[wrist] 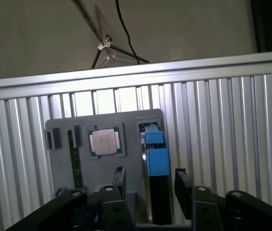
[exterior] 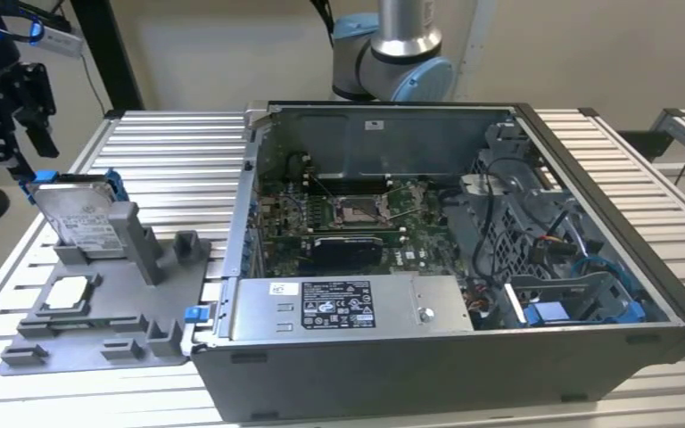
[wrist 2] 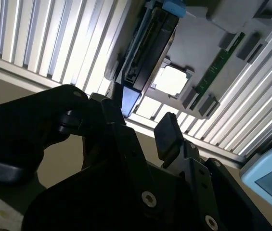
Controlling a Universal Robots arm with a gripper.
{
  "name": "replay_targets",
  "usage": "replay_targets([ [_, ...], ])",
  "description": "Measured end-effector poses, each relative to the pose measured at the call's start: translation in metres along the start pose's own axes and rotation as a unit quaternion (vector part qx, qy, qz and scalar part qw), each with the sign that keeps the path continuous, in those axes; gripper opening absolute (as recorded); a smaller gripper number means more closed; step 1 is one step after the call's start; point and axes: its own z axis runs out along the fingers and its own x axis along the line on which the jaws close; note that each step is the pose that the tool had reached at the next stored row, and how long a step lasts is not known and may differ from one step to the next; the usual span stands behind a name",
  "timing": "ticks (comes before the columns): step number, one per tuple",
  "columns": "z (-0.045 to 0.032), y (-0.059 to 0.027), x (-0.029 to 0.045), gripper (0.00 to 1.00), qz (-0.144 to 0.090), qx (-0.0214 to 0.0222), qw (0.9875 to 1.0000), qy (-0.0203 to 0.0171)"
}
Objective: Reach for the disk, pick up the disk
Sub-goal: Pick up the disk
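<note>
Pincer (wrist: 150,178) spread wide, holding nothing, close by the top edge of the disk (exterior: 83,217)

Disk stands on edge in a grey holder (exterior: 140,254) on the slatted bench (exterior: 176,152), beside the open PC case (exterior: 438,357). Prob. dense & rigid for its size, w/ slick metal faces, shock-sensitive; best pinched across the two flat faces near the blue-framed top. Lower part is hidden in the slot, & in the exterior view the pincer is cut off at the edge, so contact is hard to judge
</note>
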Motion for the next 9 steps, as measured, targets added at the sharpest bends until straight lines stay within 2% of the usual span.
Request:
replay_targets([
  [9,0.0104,0.0031,0.0004,1.0,-0.025,-0.0006,0.9997,-0.0064],
])
